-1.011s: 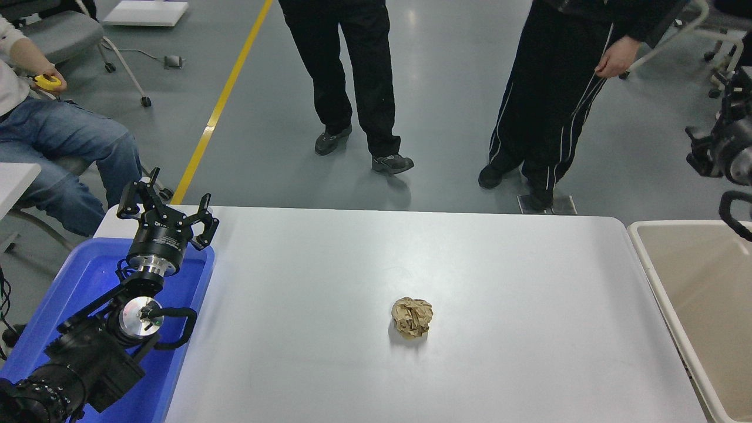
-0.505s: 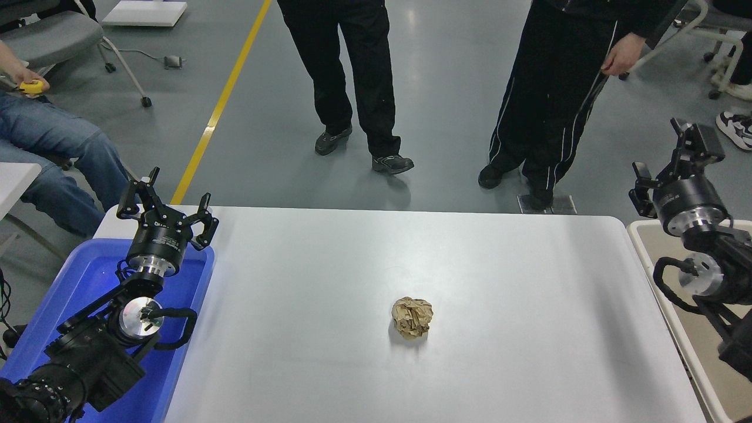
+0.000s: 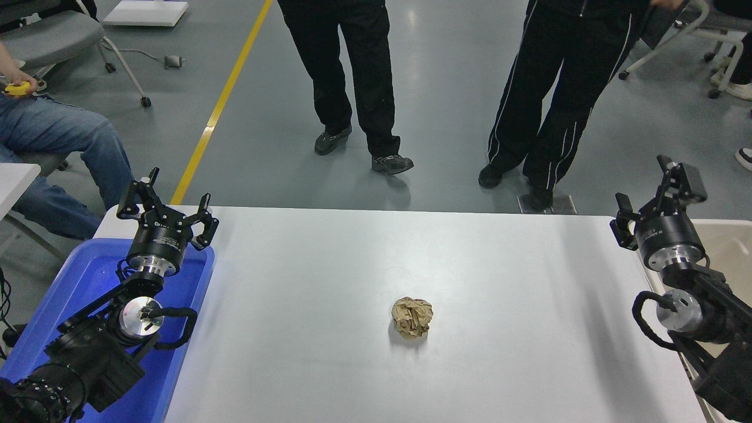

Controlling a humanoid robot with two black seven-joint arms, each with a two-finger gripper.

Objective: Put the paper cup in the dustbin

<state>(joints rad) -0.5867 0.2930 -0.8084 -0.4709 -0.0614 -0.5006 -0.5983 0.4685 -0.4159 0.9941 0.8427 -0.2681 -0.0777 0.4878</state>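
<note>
Showing only beige corner, dustbin (image 3: 725, 235) sits at counter (image 3: 329, 364) right edge, mostly hidden behind right arm. Paper cup not visible. Right end effector (image 3: 655, 188) fingers spread, empty. Left end effector (image 3: 166, 202) spread, over blue bin (image 3: 88, 276).

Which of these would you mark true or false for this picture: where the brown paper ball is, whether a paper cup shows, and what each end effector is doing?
1. The brown paper ball lies on the white table. True.
2. A paper cup stands beside the ball. False: no cup shows anywhere.
3. The right end effector holds the ball. False: it is open, empty, at the table's right edge by the beige dustbin.
4. The left end effector is open above the blue bin. True.
</note>
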